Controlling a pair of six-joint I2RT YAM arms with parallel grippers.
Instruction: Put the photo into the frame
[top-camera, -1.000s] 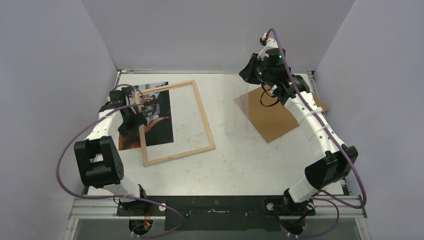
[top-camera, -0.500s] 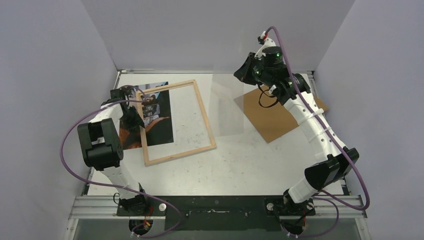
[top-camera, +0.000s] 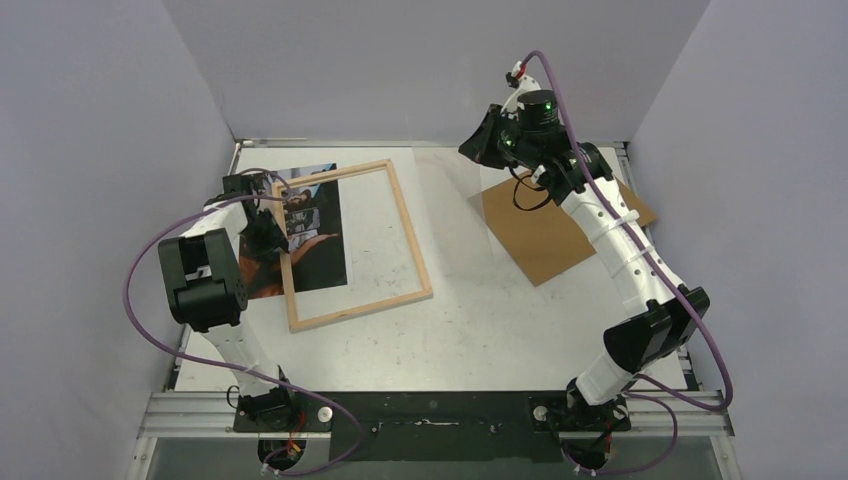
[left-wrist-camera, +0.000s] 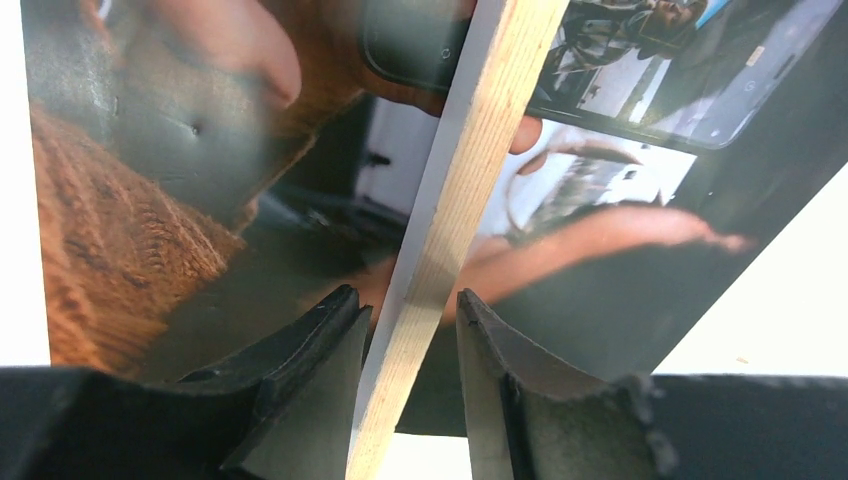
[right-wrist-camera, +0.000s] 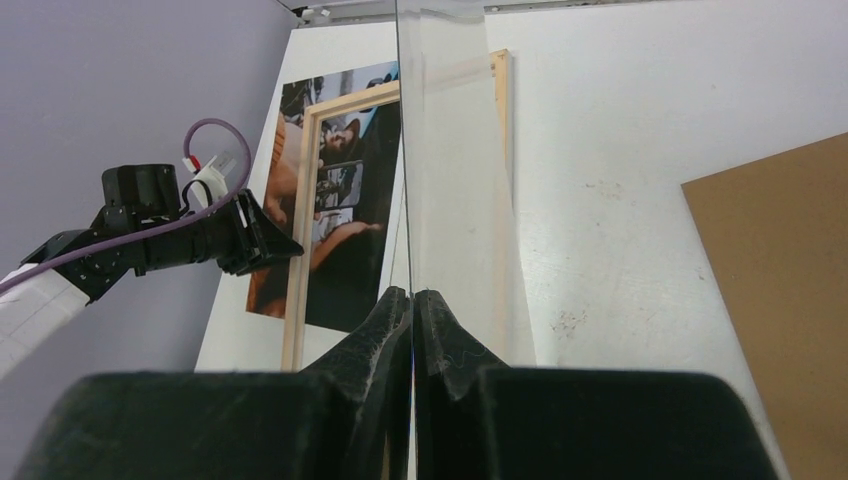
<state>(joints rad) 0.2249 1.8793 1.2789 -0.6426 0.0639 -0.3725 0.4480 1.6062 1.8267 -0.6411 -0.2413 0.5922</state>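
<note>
- The left gripper has its fingers either side of the frame's wooden rail, not yet closed on it.
- The photo is lying beneath that rail, spreading to both sides of the gripper.
- The right gripper is clamping a clear pane that stands edge-on ahead of it.

Right pincer pinches what looks like a clear pane; frame overlaps photo.

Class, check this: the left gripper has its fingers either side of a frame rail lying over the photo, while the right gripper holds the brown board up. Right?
Not quite. The right gripper is shut on a clear pane, as the right wrist view shows; the brown board lies flat on the table. The rest stands.
</note>
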